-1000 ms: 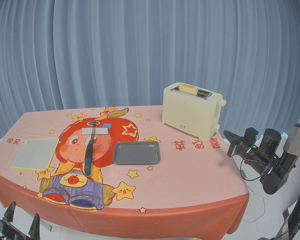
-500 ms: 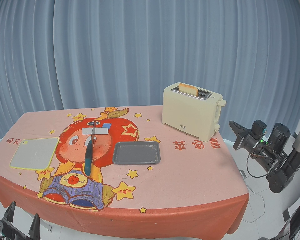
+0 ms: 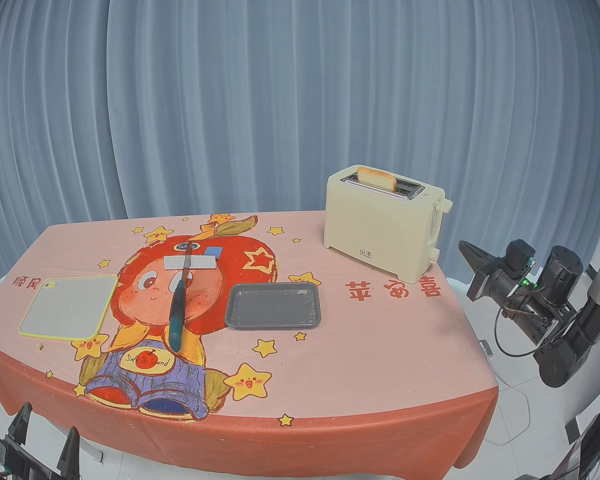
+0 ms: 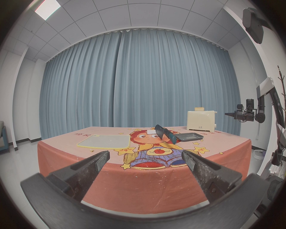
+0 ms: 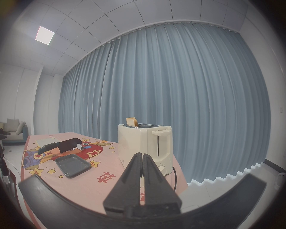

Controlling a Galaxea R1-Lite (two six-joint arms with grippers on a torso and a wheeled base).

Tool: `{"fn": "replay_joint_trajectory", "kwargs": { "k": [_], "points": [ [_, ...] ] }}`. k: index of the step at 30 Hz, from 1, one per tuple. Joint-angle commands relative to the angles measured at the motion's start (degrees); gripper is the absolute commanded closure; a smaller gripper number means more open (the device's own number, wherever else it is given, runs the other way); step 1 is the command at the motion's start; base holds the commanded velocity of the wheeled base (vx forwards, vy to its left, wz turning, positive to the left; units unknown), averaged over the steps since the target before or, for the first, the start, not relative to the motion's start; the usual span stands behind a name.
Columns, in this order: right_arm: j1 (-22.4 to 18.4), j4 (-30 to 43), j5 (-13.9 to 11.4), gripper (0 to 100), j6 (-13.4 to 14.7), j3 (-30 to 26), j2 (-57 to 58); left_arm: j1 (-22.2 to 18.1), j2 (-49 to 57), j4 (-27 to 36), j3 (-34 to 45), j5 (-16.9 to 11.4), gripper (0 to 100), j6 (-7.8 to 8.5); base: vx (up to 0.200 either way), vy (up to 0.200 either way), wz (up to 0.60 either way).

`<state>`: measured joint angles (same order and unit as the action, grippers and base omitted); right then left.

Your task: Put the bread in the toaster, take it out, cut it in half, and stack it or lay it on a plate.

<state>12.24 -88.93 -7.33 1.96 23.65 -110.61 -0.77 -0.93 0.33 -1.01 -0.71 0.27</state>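
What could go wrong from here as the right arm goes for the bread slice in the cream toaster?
1. The right gripper is shut, beside the cream two-slot toaster; unopened, it would likely knock the browned bread slice rather than grip it.
2. Only the slice's top edge stands above the slot, so a pinch may slip or crumble it.
3. The toaster's side lever juts toward the gripper and might be bumped.

- Bright, even light falls from a ceiling panel (image 4: 47, 8) overhead.
- Shadows on the tabletop (image 3: 387, 350) are soft and faint.
- The curtain (image 3: 300, 94) bows toward the edges; wrist-view corners darken.
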Motion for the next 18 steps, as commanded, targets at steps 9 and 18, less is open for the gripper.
{"fn": "replay_joint_trajectory", "kwargs": {
  "k": [9,18],
  "points": [
    [0.94,-0.01,-0.06,100,-0.12,-1.15,1.88,-0.02,0.93,0.02,1.01,0.0,0,0.0,0.0,0.0,0.0],
    [1.03,0.34,-0.06,100,-0.47,-1.15,4.78,-0.02,0.93,0.02,1.01,0.0,0,0.0,0.0,0.0,0.0]
  ]
}}
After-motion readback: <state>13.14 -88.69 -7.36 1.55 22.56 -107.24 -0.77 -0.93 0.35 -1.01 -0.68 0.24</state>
